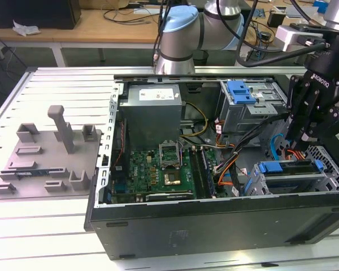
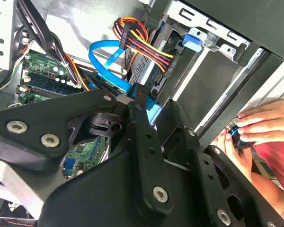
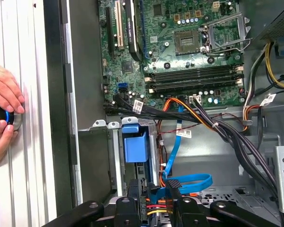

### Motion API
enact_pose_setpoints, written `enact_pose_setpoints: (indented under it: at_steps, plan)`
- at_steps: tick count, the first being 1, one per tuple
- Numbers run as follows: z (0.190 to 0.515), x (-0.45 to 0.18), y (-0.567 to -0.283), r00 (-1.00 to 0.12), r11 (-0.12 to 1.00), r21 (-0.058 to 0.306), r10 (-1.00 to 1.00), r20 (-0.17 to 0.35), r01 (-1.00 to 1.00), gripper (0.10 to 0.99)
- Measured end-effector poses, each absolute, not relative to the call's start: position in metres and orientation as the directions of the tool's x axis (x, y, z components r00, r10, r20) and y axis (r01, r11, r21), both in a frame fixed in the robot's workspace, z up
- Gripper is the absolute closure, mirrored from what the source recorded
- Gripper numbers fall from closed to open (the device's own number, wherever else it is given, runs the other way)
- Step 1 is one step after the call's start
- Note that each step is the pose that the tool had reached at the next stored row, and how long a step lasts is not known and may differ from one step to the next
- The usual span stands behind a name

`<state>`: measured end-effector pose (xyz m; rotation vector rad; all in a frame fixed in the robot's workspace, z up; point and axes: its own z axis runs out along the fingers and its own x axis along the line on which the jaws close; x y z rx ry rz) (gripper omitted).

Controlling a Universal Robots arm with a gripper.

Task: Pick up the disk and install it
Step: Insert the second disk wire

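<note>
Second wrist view, nearest item: black gripper (image 2: pixel 132 101), its linkage arms and bolts across the foreground; it was partly open. Its tips hung clear of a blue plastic edge.

Next: the disk (image 2: pixel 142 71), grey-bodied, seated in the drive bay just beyond the gripper tips, with a bundle of red, yellow and black wires (image 2: pixel 144 45) plugged into its end. A blue ribbon cable (image 2: pixel 104 54) looped beside it.

Off the case: a person's hands (image 2: pixel 260 125), closed round a small dark round object with a blue ring; they rested on the ribbed table top in the first wrist view (image 3: pixel 2 113).

First wrist view, farther in: blue tab (image 3: pixel 135 146) on a metal cage, then the green motherboard (image 3: pixel 189 47) with its memory slots and open processor socket.

Exterior view: gripper (image 1: pixel 308 132) hung over the drive bays at the exterior view's right end of the open computer case (image 1: pixel 214 226). A grey power supply (image 1: pixel 152 113) sat behind the motherboard. A grey fixture plate (image 1: pixel 51 152) lay on the table, well apart, at the exterior view's left.
</note>
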<state>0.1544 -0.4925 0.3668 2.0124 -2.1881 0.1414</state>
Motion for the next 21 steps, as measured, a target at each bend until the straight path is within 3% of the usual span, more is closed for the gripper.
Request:
enact_pose_setpoints:
  at_steps: [2,3,21]
  plan:
    - [0.3667,0.1544,-0.4926,-0.078,0.087,0.042,-0.98,0.185,-0.995,0.737]
    - [0.3667,0.1544,-0.4926,-0.078,0.087,0.042,-0.98,0.185,-0.995,0.812]
    - [0.3659,0.1544,-0.4929,-0.077,0.087,0.042,-0.98,0.185,-0.995,0.812]
